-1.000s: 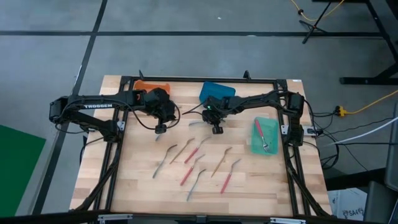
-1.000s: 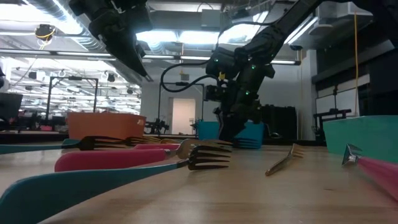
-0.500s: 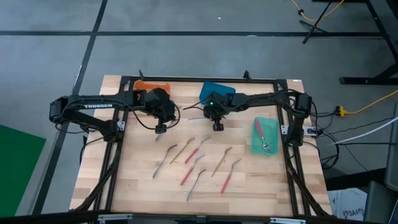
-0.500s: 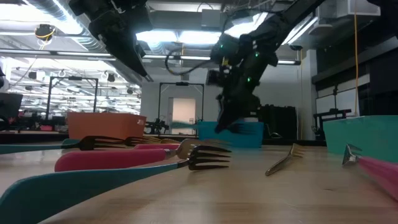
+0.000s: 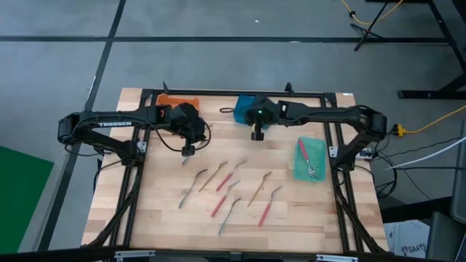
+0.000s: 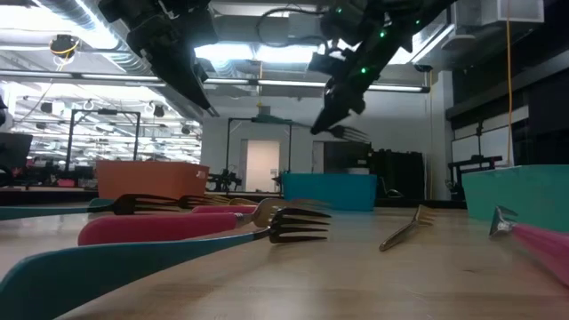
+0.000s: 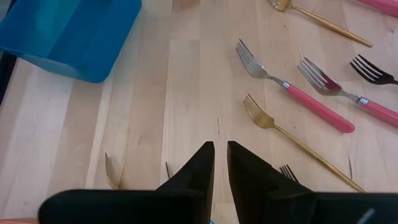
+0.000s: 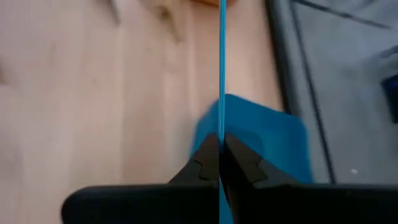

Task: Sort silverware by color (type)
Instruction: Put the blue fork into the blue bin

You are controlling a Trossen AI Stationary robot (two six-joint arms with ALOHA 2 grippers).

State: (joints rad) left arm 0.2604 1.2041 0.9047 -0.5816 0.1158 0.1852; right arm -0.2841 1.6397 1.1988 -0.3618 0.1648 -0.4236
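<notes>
The silverware is forks. Pink-handled, gold and teal-handled ones lie flat in a loose group [image 5: 229,191] on the middle of the wooden table. My right gripper [image 8: 219,142] is shut on one teal-handled fork [image 6: 351,133], high over the blue bin [image 6: 329,191] at the far edge. My left gripper [image 7: 220,155] hangs above the table between the orange bin [image 5: 178,100] and the forks. Its fingers stand a narrow gap apart with nothing between them. A pink fork [image 5: 302,149] lies in the green bin [image 5: 318,149]. My right gripper pinches the fork's thin handle [image 8: 221,118] between its two fingers, which slant down from the table's right. The handle runs on ahead of them toward the table's left. The tines [image 6: 353,134] stick out on the other side of the fingertips [image 6: 322,123]. The fork hangs about level, clear of bin and table.
Black frame rails [image 5: 138,182] run along the table's edges. The green bin stands at the right edge, the orange and blue bins at the far edge. Bare wood [image 5: 313,215] lies toward the near right corner. The two arms' hands are close together at the far middle.
My right gripper has risen from table height in front of the blue bin to well above its rim. It has drifted toward the far edge and tipped from a steep slant to a shallower one. It has stayed shut, and the fork has gone up with it.
</notes>
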